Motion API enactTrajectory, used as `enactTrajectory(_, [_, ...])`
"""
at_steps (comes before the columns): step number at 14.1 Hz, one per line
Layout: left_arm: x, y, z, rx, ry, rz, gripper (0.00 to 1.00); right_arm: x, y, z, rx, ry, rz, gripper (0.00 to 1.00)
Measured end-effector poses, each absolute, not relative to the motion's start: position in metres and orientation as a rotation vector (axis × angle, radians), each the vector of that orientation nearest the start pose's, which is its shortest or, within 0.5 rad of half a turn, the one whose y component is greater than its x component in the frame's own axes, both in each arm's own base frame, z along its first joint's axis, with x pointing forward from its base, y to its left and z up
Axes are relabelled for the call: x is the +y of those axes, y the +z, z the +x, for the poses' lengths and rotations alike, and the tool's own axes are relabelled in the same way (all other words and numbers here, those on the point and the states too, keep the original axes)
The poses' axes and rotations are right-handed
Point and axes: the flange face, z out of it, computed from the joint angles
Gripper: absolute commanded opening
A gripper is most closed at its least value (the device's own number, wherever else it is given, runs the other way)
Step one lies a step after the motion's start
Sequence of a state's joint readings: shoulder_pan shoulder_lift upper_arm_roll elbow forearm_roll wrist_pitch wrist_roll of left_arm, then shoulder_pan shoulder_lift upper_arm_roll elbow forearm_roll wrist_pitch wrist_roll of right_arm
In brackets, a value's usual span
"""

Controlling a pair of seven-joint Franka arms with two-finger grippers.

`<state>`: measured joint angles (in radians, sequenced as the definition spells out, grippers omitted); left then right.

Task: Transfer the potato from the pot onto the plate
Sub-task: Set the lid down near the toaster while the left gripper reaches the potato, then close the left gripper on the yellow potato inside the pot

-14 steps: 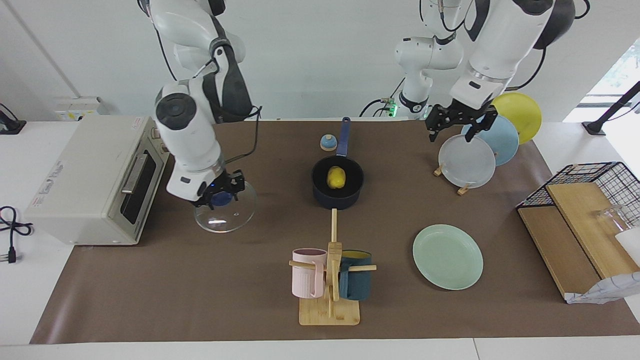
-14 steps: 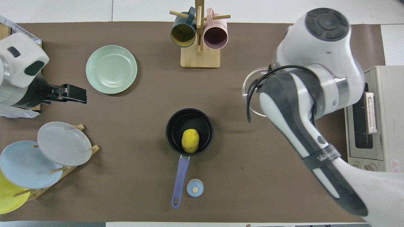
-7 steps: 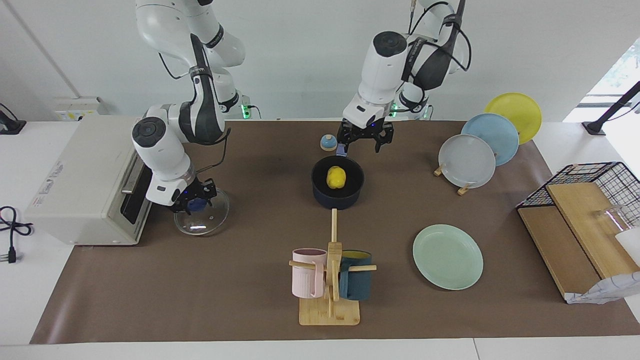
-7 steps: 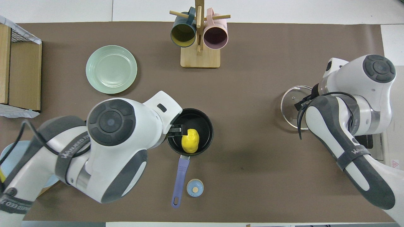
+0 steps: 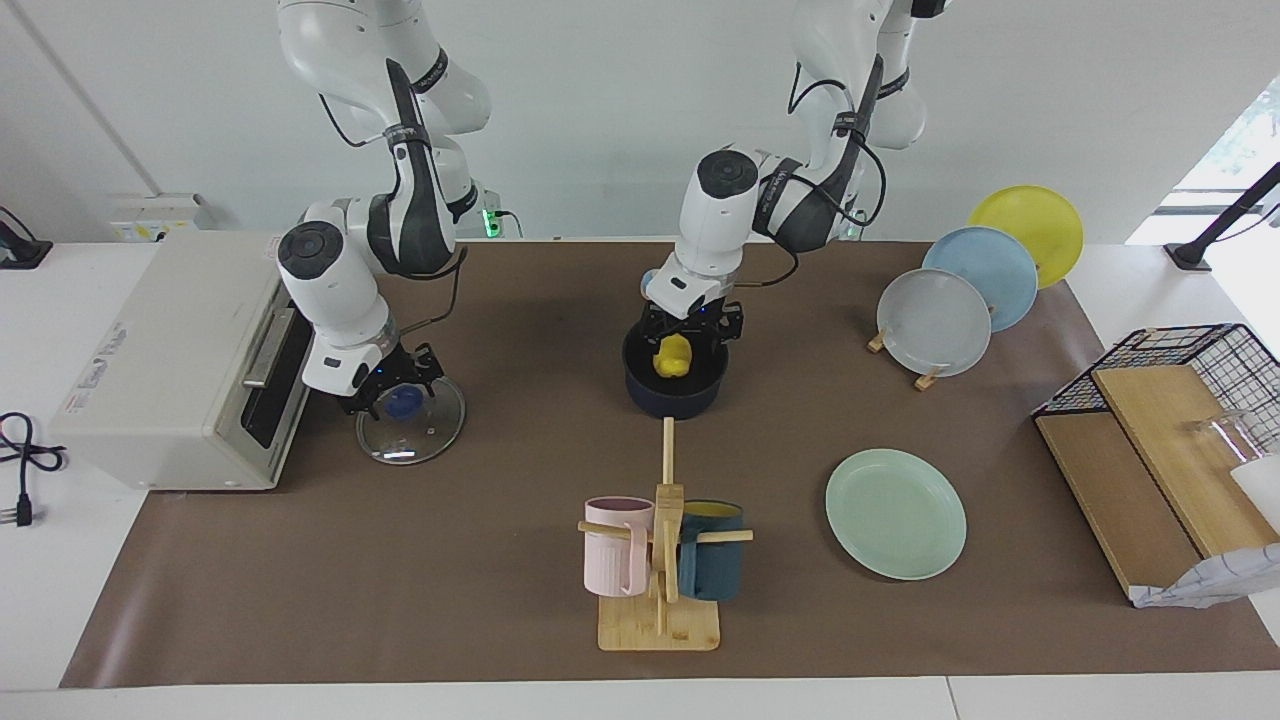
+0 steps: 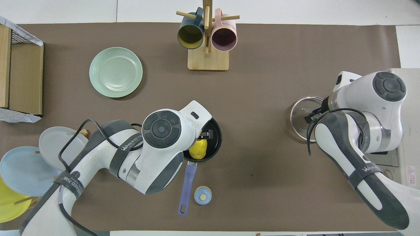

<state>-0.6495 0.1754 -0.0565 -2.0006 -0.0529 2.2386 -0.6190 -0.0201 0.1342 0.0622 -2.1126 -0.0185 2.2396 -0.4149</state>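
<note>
The yellow potato (image 5: 675, 355) (image 6: 198, 149) lies inside the dark navy pot (image 5: 700, 400) (image 6: 215, 144) in the middle of the table. The pot's blue handle (image 6: 187, 190) points toward the robots. My left gripper (image 5: 690, 335) is coming down toward the pot, open, above the potato; from overhead its wrist covers most of the pot. The mint-green plate (image 5: 895, 513) (image 6: 115, 72) lies bare, farther from the robots, toward the left arm's end. My right gripper (image 5: 388, 385) stands open just over the blue knob of a glass lid (image 5: 410, 435) (image 6: 300, 119) that lies flat.
A toaster oven (image 5: 170, 360) stands at the right arm's end beside the lid. A mug rack (image 5: 660, 560) stands farther out than the pot. A rack of plates (image 5: 935, 322) and a wire basket with boards (image 5: 1150, 430) are at the left arm's end. A small blue bell (image 6: 202, 195) sits beside the pot handle.
The left arm swung from the plate rack to the pot and is lowering its gripper toward the potato. The right gripper set the glass lid flat beside the toaster oven and opened.
</note>
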Motion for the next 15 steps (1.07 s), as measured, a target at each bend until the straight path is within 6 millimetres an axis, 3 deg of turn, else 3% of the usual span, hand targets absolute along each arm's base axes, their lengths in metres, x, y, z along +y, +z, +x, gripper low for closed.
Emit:
enactTrajectory(2, [-0.386, 0.368, 0.452, 0.088, -0.009, -3.212, 1.00, 0.025, 0.381, 0.573, -0.692, -0.008, -3.072, 1.00])
enactTrajectory(3, [-0.386, 0.362, 0.452, 0.089, 0.004, -3.206, 1.00, 0.027, 0.407, 0.581, -0.623, -0.012, -3.088, 1.00])
enactTrajectory(6, [-0.387, 0.344, 0.452, 0.090, 0.042, -3.189, 1.00, 0.028, 0.521, 0.588, -0.468, 0.009, -3.119, 1.00])
enactTrajectory(8, [-0.387, 0.337, 0.451, 0.090, 0.056, -3.182, 1.00, 0.016, 0.572, 0.573, -0.418, 0.055, -3.127, 1.00])
enactTrajectory(11, [-0.387, 0.327, 0.445, 0.097, 0.039, -3.189, 1.00, -0.001, 0.594, 0.556, -0.369, 0.090, -3.132, 1.00])
enactTrajectory(14, [-0.393, 0.325, 0.438, 0.107, 0.030, -3.193, 1.00, -0.008, 0.592, 0.554, -0.344, 0.106, -3.133, 1.00])
enactTrajectory(15, [-0.395, 0.324, 0.436, 0.109, 0.031, -3.193, 0.93, -0.015, 0.592, 0.554, -0.325, 0.105, -3.135, 1.00])
